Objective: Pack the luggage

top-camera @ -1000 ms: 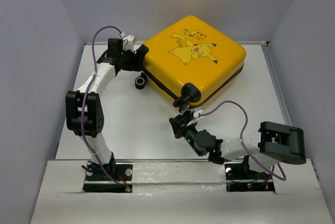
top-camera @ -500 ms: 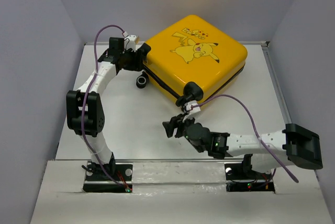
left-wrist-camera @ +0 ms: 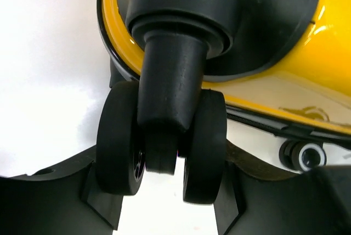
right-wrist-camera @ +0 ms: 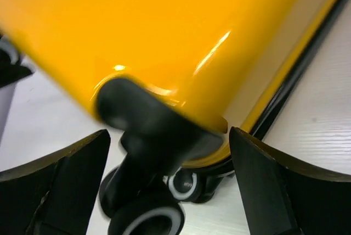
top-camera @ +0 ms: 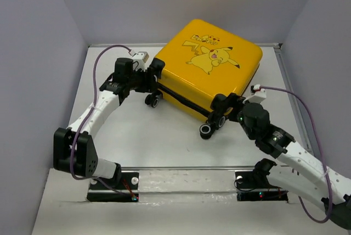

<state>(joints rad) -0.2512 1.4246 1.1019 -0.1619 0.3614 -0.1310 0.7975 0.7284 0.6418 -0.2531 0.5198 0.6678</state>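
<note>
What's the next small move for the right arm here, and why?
Probably close the right gripper on the black wheel mount: its fingers stand open on either side, not touching it, while the left gripper looks clamped on the other caster, so the closed luggage is held at one corner only.

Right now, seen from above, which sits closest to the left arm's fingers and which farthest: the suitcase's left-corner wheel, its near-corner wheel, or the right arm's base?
1. Left-corner wheel: right between the left fingers.
2. Near-corner wheel: off to the right, by the right fingers.
3. Right arm's base: farthest, bottom right at the near edge.
</note>
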